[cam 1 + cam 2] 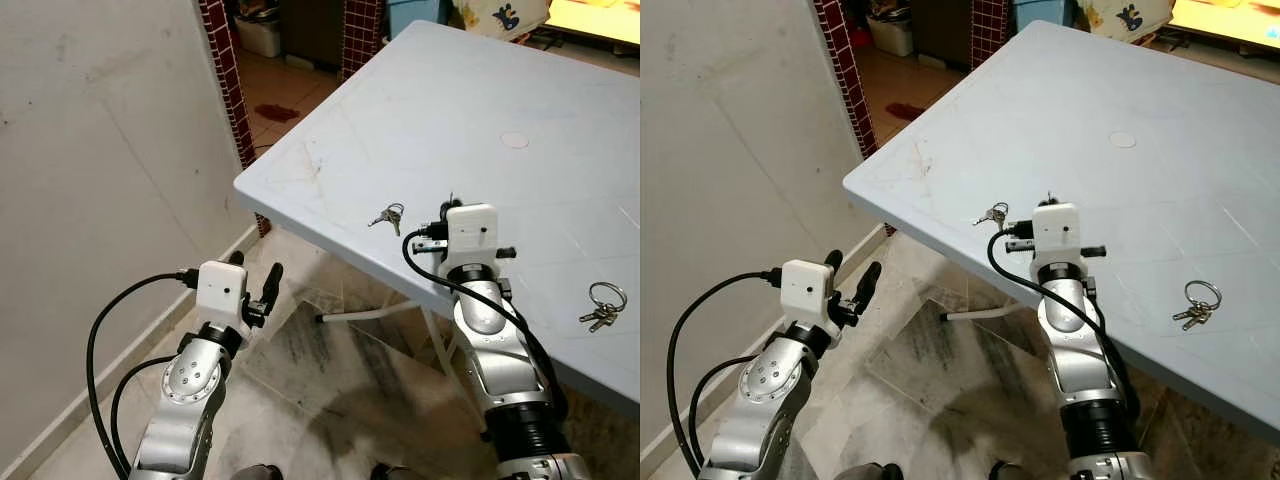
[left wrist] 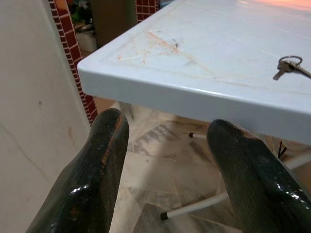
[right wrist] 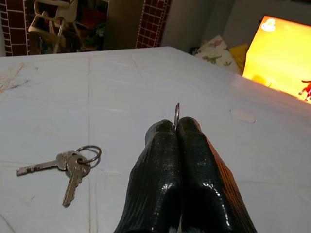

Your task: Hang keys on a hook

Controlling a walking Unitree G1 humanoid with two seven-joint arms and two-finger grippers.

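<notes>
A small bunch of keys on a ring lies on the pale blue table near its front edge, and appears again as keys in the right wrist view. A second bunch of keys lies farther right. My right gripper is over the table just right of the first bunch. It is shut, and a thin metal ring sticks up edge-on between its fingertips. My left gripper hangs open below and left of the table corner, holding nothing.
A plain wall stands close on the left. A red brick pillar rises behind the table corner. White table legs cross the marble floor underneath. A round plug marks the tabletop, and a bright screen glows beyond it.
</notes>
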